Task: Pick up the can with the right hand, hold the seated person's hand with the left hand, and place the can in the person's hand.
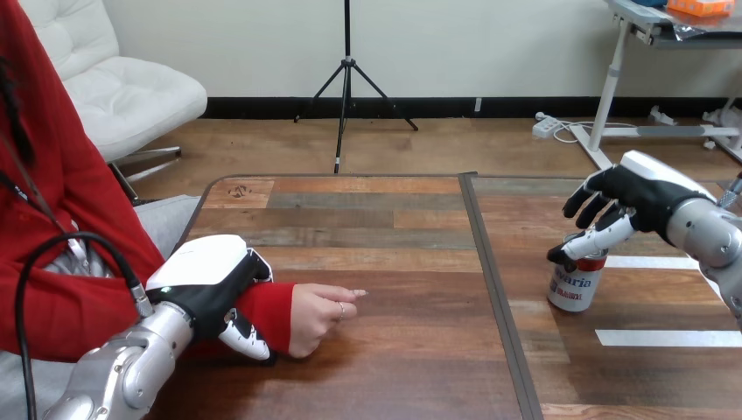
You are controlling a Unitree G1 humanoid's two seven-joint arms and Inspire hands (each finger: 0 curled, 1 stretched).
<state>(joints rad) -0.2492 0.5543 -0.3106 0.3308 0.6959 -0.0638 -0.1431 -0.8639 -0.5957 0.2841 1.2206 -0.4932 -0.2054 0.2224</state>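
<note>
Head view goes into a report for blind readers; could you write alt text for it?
The robot's left hand grips the seated person's red-sleeved wrist on the wooden table; the person's hand rests there loosely curled. At right, the open right hand reaches onto the top of an upright red-and-white metal can.

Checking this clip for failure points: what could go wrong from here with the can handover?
1. The right robot hand sits above the can with only its thumb at the rim; closing from there might tip it.
2. The person's hand lies loosely curled on the table, so the can may find no open palm.
3. The left robot hand is clasped on the person's wrist; a tug could hurt.
</note>
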